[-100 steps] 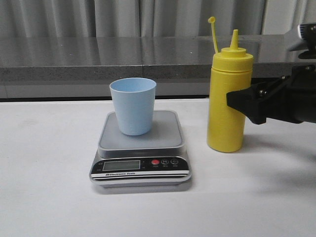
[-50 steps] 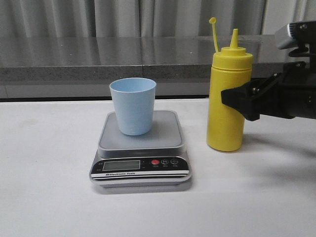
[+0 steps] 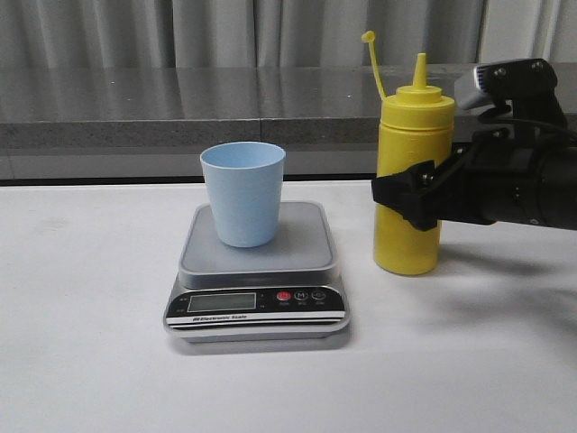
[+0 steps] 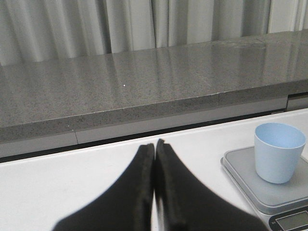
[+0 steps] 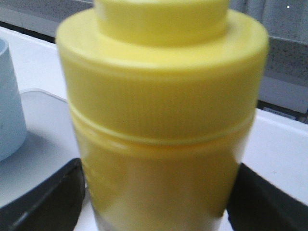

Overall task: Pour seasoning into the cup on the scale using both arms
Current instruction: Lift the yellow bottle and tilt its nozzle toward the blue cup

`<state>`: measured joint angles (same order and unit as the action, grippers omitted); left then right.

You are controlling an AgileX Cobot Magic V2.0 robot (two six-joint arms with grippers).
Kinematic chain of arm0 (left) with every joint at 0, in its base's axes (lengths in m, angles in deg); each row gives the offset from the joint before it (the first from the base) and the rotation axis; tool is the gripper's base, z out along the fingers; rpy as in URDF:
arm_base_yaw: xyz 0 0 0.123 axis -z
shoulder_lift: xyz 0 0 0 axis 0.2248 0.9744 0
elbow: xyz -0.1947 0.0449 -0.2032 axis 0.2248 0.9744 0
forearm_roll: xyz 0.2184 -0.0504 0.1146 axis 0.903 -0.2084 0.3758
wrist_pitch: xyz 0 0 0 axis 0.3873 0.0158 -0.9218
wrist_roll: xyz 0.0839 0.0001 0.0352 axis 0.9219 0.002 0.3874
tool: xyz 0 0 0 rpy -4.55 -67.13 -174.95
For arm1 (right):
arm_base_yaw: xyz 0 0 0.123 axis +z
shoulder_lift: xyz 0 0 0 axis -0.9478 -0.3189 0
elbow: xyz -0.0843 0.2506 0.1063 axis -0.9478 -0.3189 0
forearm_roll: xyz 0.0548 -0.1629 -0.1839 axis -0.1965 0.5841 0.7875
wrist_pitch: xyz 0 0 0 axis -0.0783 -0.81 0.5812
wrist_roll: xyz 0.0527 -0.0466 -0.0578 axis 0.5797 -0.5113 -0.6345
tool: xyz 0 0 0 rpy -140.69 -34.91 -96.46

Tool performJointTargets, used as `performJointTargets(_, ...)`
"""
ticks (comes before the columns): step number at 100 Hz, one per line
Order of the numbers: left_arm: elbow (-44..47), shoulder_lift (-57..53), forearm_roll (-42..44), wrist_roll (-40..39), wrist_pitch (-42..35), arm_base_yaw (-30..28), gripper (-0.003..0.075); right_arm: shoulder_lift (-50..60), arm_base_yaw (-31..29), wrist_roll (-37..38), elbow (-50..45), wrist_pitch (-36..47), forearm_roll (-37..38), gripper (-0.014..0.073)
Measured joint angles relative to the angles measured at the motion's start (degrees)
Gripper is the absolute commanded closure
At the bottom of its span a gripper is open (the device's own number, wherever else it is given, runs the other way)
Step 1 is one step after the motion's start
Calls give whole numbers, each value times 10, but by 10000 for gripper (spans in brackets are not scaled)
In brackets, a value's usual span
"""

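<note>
A staged test bench made up like a kitchen is suggested. A plain white table (image 3: 90, 361) is set before a grey speckled stone ledge (image 3: 180, 108) at 12 o'clock, and pale curtains (image 3: 225, 32) are hung behind it.

The seasoning bottle (image 3: 410, 180) is plain yellow all over and the cup (image 3: 242, 191) pale blue. The scale (image 3: 256, 271) has a silver-grey platform and a black front panel with one red button beside two black ones. The bench (image 3: 90, 316) is white, the right end effector (image 3: 401, 198) black, and the ledge (image 3: 180, 104) behind speckled grey.
</note>
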<state>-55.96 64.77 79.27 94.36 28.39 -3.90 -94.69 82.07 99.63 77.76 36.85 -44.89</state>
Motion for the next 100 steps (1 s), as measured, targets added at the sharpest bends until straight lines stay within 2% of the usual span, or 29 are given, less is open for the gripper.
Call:
performJointTargets(16,0,0,0,0,0,0,738,-8,2,0,13,-12,0,18)
performJointTargets(23,0,0,0,0,0,0,738,-8,4,0,15,-13,0,66)
performJointTargets(36,0,0,0,0,0,0,738,-8,4,0,15,-14,0,276)
performJointTargets(44,0,0,0,0,0,0,738,-8,4,0,15,-15,1,358)
performJointTargets(79,0,0,0,0,0,0,738,34,5,0,23,-24,31,366)
performJointTargets(87,0,0,0,0,0,0,738,58,5,0,34,-61,47,366)
performJointTargets(100,0,0,0,0,0,0,738,99,6,0,75,-181,101,366)
